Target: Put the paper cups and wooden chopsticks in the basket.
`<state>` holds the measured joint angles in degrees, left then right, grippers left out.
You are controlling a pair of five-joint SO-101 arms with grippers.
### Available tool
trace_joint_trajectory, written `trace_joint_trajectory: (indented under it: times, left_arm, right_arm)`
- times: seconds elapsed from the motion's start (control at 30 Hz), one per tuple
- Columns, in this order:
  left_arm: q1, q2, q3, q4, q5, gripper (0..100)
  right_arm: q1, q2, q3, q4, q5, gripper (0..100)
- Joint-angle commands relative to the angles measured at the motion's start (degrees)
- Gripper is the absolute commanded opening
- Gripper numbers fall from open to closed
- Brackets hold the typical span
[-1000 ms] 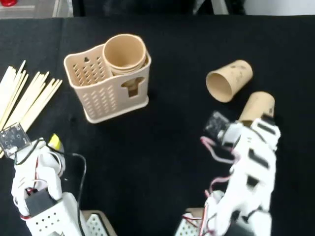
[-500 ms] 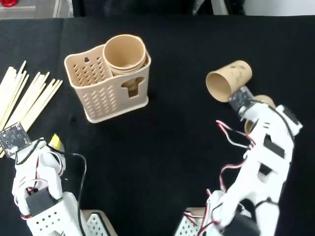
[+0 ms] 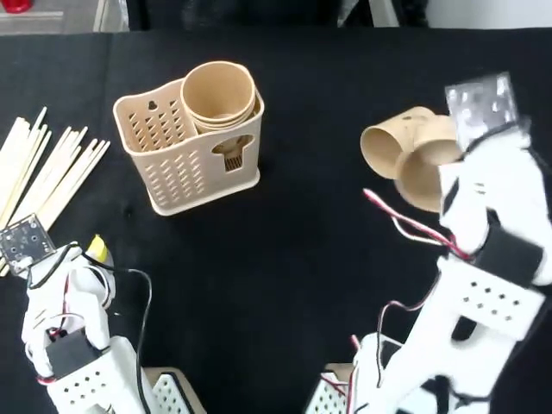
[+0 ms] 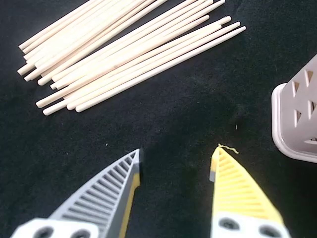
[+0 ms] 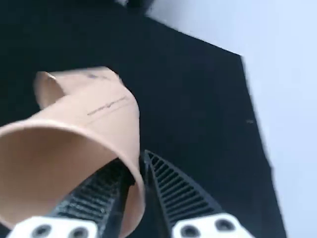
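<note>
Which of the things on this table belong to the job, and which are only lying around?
Job: basket, stacked cups in it, lying cup, held cup, chopsticks.
Not job: red thing beyond the table.

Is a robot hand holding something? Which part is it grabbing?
The right gripper pinches a paper cup by its rim wall. The left gripper holds nothing.

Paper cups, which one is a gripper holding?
The tilted cup, rim pinched by the right gripper; another cup lies sideways, stacked cups stand in the basket.
</note>
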<state>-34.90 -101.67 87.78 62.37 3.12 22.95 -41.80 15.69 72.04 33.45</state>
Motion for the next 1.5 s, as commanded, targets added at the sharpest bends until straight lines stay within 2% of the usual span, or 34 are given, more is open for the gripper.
trace_joint_trajectory:
  times: [0.0, 0.13, 0.33, 0.57, 0.7, 0.93, 1.47]
  left_arm:
    - [0.66, -0.35, -0.22, -1.05, -0.35, 23]
    - [0.66, -0.35, -0.22, -0.97, -0.35, 23]
    - [0.4, -0.35, -0.22, -1.05, -0.35, 23]
    - [0.66, -0.35, -0.22, -1.05, -0.35, 23]
    - [0.57, -0.35, -0.22, -1.05, -0.35, 23]
    - [0.57, -0.35, -0.22, -1.05, -0.35, 23]
    - [0.66, -0.35, -0.22, -1.14, -0.35, 23]
  right_arm:
    - [-9.41, 8.92, -25.36, 17.41, -5.63, 1.2]
    - [-18.9, 23.52, -46.9, 28.31, -10.29, 1.2]
    - [-27.16, 42.33, -70.46, 29.19, -15.47, 1.2]
    - [-38.68, 48.57, -82.51, 28.31, -18.99, 1.1]
    - [-44.04, 49.54, -83.82, 25.85, -19.08, 1.1]
    - [-45.36, 55.08, -83.03, 20.66, -20.75, 1.1]
    - [-45.63, 61.23, -83.21, 19.96, -20.48, 1.4]
